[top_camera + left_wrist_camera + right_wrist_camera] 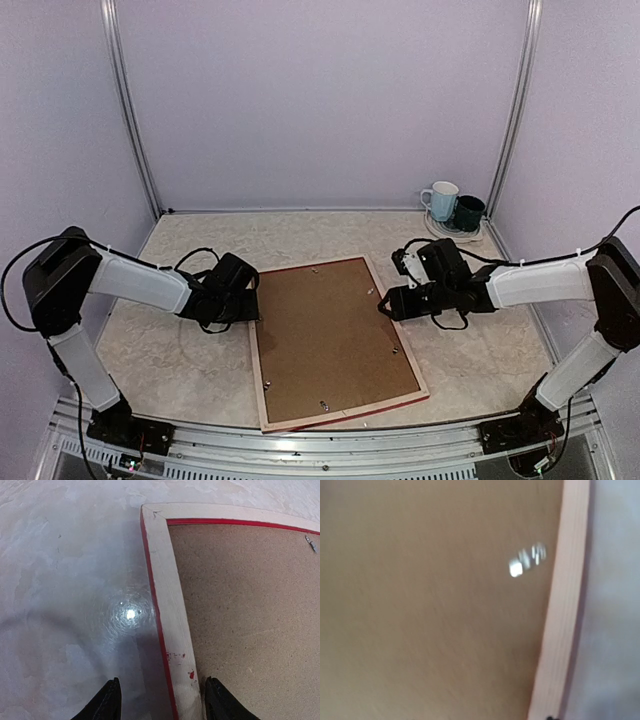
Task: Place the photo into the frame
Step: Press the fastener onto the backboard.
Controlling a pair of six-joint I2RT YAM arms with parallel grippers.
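The frame (256, 350) lies face down in the middle of the table, its pale wood back up and a thin red edge showing. A brown backing board (330, 335) fills it. The photo is hidden. My left gripper (250, 306) is at the frame's left rail. In the left wrist view this gripper (162, 700) is open, one finger over the table and the other over the board (250, 610), with the rail (170, 605) between them. My right gripper (384, 300) is at the right rail (565, 605). Its wrist view is blurred; one fingertip (550, 718) shows far off centre.
A white mug (439, 199) and a dark green mug (468, 211) stand on a small plate (447, 231) in the back right corner. Small metal tabs (525, 562) hold the board in. Lilac walls close the table on three sides.
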